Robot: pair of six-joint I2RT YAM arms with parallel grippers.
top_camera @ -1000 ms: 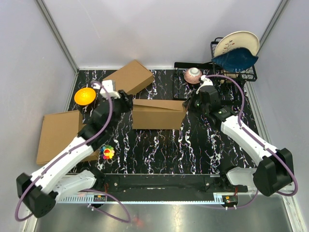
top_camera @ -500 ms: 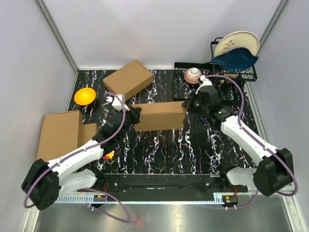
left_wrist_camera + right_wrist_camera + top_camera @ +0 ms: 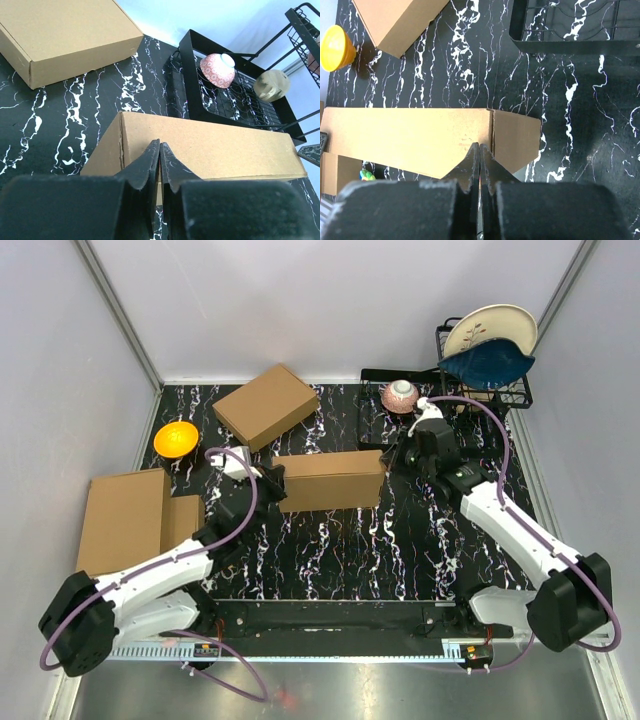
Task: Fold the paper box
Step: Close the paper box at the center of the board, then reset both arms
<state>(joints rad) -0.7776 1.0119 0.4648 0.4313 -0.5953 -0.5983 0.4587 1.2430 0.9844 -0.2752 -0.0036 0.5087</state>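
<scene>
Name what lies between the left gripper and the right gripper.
The paper box fills that stretch, left gripper at one end, right gripper at the other; the top view shows it.

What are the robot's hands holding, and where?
Hard to tell. Both jaws are shut against the long brown cardboard paper box: left gripper at its left end, right gripper at its right end.

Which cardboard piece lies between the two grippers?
The long box in the middle: the left gripper is at one end, the right gripper at the other. The flat sheet and the back box lie apart.
</scene>
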